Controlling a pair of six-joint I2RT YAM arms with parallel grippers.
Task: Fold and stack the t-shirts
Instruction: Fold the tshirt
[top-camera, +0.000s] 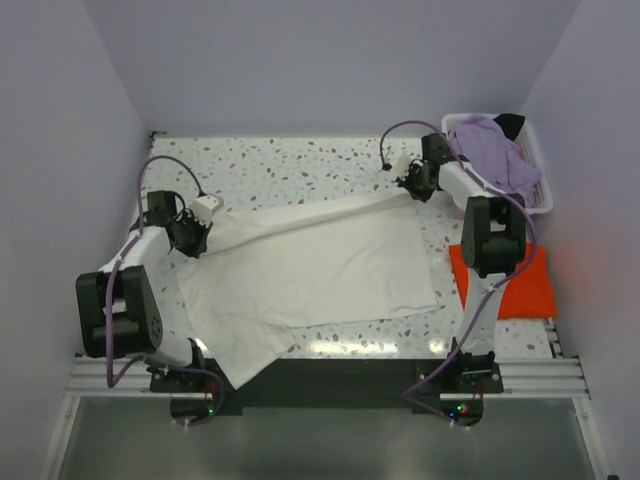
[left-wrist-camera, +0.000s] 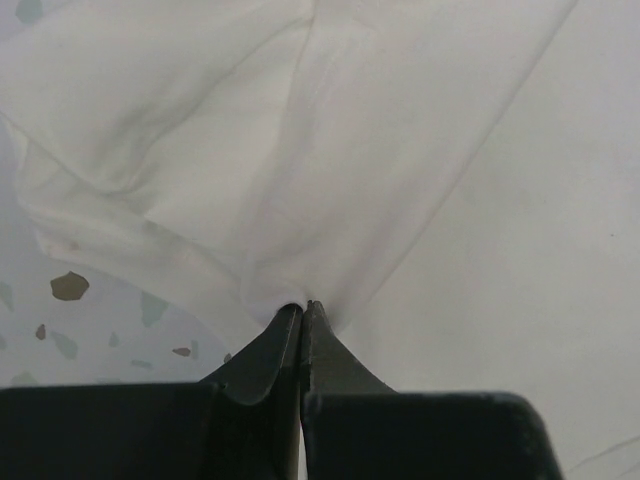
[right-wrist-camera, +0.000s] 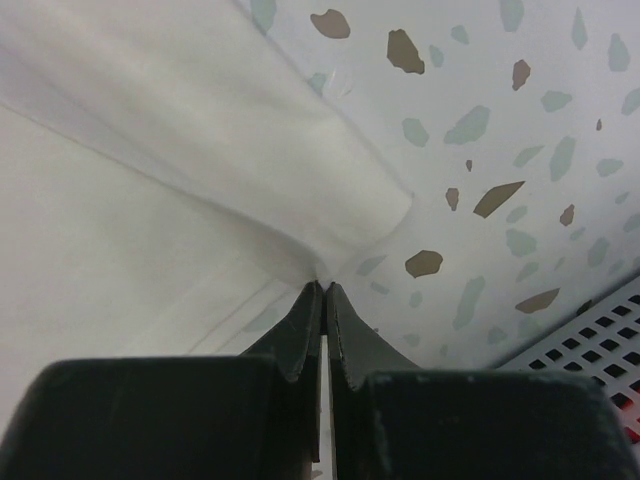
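A large cream-white t-shirt (top-camera: 320, 265) lies spread over the middle of the speckled table, one corner hanging over the near edge. My left gripper (top-camera: 190, 238) is shut on its left edge; the wrist view shows the cloth (left-wrist-camera: 300, 150) bunching into the closed tips (left-wrist-camera: 302, 305). At the shirt's far right corner my right gripper (top-camera: 418, 185) is shut on the fabric (right-wrist-camera: 150, 200), pinched at the tips (right-wrist-camera: 325, 285). The edge between both grippers is stretched taut. An orange-red t-shirt (top-camera: 505, 282) lies folded flat at the right, partly under the right arm. The lavender t-shirt (top-camera: 495, 155) sits heaped in the basket.
A white plastic basket (top-camera: 538, 150) stands at the far right corner, its perforated wall (right-wrist-camera: 590, 340) close to the right gripper; something dark (top-camera: 510, 124) pokes out behind the lavender cloth. Walls close in on three sides. Bare speckled tabletop (top-camera: 300, 165) shows at the back.
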